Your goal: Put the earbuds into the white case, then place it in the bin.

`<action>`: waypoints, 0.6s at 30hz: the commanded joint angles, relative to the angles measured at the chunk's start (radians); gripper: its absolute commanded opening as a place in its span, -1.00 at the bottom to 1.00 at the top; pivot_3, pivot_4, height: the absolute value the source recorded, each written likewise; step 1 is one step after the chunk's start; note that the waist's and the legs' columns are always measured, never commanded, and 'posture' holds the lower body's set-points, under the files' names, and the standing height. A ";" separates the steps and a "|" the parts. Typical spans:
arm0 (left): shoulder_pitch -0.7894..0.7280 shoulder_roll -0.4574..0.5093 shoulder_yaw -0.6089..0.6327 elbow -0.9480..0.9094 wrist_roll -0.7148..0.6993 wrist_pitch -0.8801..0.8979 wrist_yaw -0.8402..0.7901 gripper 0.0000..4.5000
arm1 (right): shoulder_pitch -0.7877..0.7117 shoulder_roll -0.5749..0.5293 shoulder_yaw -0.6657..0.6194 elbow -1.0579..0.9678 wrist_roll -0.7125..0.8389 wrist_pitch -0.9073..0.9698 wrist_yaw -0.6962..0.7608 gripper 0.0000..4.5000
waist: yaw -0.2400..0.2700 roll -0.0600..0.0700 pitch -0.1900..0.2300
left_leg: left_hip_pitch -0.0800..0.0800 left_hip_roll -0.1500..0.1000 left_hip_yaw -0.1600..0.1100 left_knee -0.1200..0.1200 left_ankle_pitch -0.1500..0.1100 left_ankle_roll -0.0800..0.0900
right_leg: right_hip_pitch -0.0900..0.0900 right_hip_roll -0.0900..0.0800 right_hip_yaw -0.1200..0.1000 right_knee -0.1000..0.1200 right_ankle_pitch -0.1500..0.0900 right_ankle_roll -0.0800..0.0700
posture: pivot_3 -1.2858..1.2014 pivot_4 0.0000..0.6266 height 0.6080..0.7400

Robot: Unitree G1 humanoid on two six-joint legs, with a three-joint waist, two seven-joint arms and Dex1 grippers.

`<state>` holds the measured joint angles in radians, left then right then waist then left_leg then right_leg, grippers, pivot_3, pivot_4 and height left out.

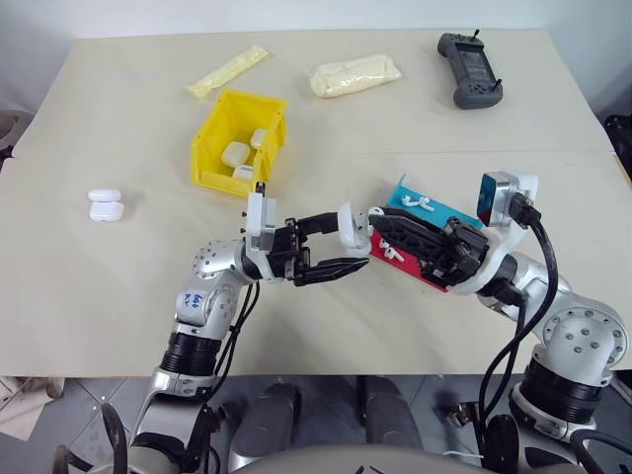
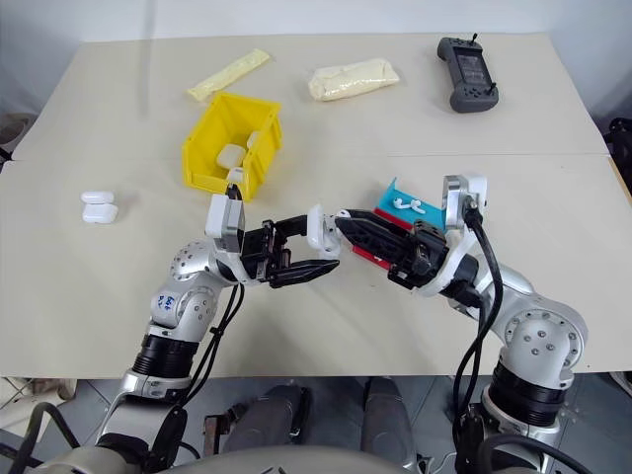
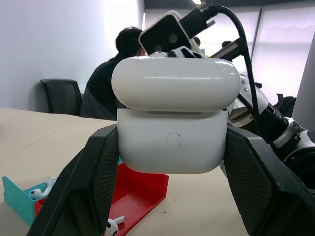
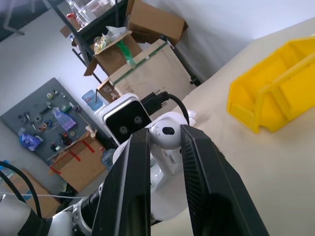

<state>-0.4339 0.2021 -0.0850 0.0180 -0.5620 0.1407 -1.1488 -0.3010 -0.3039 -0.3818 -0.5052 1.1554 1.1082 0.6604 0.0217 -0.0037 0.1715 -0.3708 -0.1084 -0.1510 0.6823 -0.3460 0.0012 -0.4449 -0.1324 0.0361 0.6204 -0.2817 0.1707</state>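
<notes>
Left hand clamps the white case; right hand pinches an earbud beside it.

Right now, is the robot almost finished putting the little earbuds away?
Partway. Three small glossy white cases already lie in the bright yellow plastic bin. In hand: the left gripper holds another white case, lid ajar, while the right gripper pinches a tiny white earbud beside it. Left: loose earbuds on the red and blue tray, and one white case on the table.
</notes>
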 commanded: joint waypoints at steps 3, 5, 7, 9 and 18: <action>-0.024 -0.014 0.011 -0.020 -0.019 -0.016 -0.002 0.24 | 0.011 -0.029 0.033 -0.022 0.091 -0.051 -0.035 -0.77 | 0.000 0.000 0.000 | 0.000 0.000 0.000 0.000 0.000 0.000 | 0.000 0.000 0.000 0.000 0.000 0.000 | 0.03 -0.52 1.00; -0.025 -0.017 0.013 -0.016 -0.016 -0.020 -0.002 0.24 | 0.017 -0.049 0.046 -0.026 0.131 -0.053 -0.039 -0.77 | 0.000 0.000 0.000 | 0.000 0.000 0.000 0.000 0.000 0.000 | 0.000 0.000 0.000 0.000 0.000 0.000 | 0.03 -0.52 1.00; -0.027 -0.020 0.013 -0.011 -0.013 -0.025 -0.002 0.24 | 0.022 -0.065 0.058 -0.028 0.158 -0.063 -0.048 -0.77 | 0.000 0.000 0.000 | 0.000 0.000 0.000 0.000 0.000 0.000 | 0.000 0.000 0.000 0.000 0.000 0.000 | 0.03 -0.52 1.00; -0.028 -0.023 0.012 -0.007 -0.011 -0.030 -0.002 0.24 | 0.024 -0.076 0.070 -0.027 0.174 -0.075 -0.057 -0.77 | 0.001 0.000 0.000 | 0.000 0.000 0.000 0.000 0.000 0.000 | 0.000 0.000 0.000 0.000 0.000 0.000 | 0.03 -0.52 1.00; -0.028 -0.029 0.013 0.000 -0.006 -0.044 -0.002 0.24 | 0.059 -0.162 0.159 -0.009 0.119 -0.128 -0.035 -0.77 | 0.002 0.000 0.000 | 0.000 0.000 0.000 0.000 0.000 0.000 | 0.000 0.000 0.000 -0.001 0.000 0.000 | 0.03 -0.52 1.00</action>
<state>-0.4463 0.1783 -0.0953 0.0476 -0.5511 0.1222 -1.1582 -0.2569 -0.4584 -0.2481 -0.5043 1.2871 0.9889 0.6102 0.0236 -0.0038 0.1716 -0.3708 -0.1081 -0.1508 0.6822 -0.3461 0.0013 -0.4446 -0.1321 0.0360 0.6195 -0.2817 0.1707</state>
